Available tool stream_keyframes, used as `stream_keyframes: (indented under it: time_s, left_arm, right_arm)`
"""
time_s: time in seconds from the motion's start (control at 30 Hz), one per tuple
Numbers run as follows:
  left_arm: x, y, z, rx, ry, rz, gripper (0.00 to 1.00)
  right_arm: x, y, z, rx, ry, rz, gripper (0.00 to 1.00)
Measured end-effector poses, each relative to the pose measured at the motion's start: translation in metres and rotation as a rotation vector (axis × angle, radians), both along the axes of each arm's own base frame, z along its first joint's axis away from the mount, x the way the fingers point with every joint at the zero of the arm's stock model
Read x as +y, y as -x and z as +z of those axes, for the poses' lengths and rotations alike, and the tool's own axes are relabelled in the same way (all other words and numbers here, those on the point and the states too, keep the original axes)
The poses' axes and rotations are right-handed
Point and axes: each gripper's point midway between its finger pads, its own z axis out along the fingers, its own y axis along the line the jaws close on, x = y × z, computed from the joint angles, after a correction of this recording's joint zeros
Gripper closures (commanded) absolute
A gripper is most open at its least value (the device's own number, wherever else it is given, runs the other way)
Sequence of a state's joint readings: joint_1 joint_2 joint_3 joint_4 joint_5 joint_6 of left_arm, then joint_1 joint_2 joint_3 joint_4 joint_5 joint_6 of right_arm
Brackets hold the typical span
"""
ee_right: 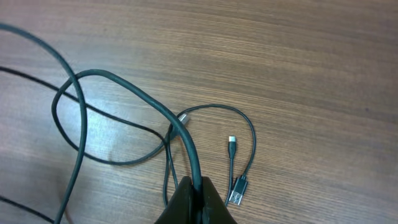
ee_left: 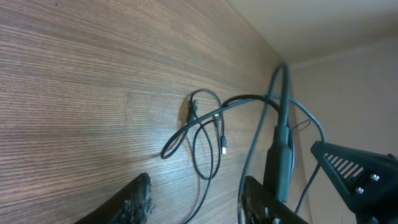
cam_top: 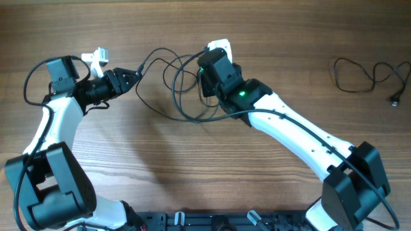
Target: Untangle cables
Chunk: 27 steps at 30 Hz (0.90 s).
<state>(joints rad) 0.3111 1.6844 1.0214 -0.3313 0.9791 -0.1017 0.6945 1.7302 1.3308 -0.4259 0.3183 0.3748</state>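
A tangle of thin black cables (cam_top: 173, 83) lies on the wooden table between my two grippers. My left gripper (cam_top: 135, 74) points right at the tangle's left end. In the left wrist view its jaws stand apart (ee_left: 199, 202), with one thin strand (ee_left: 203, 193) running on the table beyond the fingers, touching neither. My right gripper (ee_right: 199, 193) is shut on a dark cable (ee_right: 124, 87) that rises in a loop from the table. In the overhead view the right gripper (cam_top: 207, 77) sits over the tangle's right side. A thin cord with a USB plug (ee_right: 238, 190) lies just beside it.
Another black cable (cam_top: 369, 74) lies apart at the far right of the table, its plug (cam_top: 393, 101) near the edge. The arm bases (cam_top: 192, 221) stand along the front edge. The right gripper's body (ee_left: 360, 174) shows in the left wrist view.
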Motion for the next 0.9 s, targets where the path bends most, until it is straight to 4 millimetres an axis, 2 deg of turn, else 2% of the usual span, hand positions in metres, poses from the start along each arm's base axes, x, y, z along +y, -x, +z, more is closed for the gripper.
stream_keyframes:
  time_s: [0.03,0.07,0.1,0.17,0.4,0.73,0.9]
  left_arm:
    - [0.000,0.000,0.000,0.000,0.000,0.000,0.36]
    - [0.000,0.000,0.000,-0.002,-0.002,-0.002,0.16]
    - [0.000,0.000,0.000,-0.004,-0.003,-0.003,0.06]
    - [-0.001,0.000,0.001,-0.007,0.001,-0.007,0.01]
    - [-0.015,0.007,0.017,-0.099,0.065,-0.112,0.03]
    - [-0.018,0.010,0.021,-0.136,0.071,-0.145,0.31]
    - [-0.015,0.008,0.017,-0.129,0.042,-0.129,0.32]
  right_arm:
    - [0.000,0.000,0.000,0.001,-0.006,-0.006,0.96]
    - [0.000,0.000,0.000,0.003,-0.011,-0.012,0.96]
    - [0.000,0.000,0.000,0.004,-0.015,-0.015,0.96]
    - [0.000,0.000,0.000,0.005,-0.020,-0.019,0.96]
    - [-0.007,-0.005,-0.002,0.034,-0.068,-0.040,0.95]
    - [-0.006,-0.007,-0.006,0.145,-0.219,0.025,0.95]
    - [-0.004,-0.006,-0.006,0.174,-0.261,0.042,0.95]
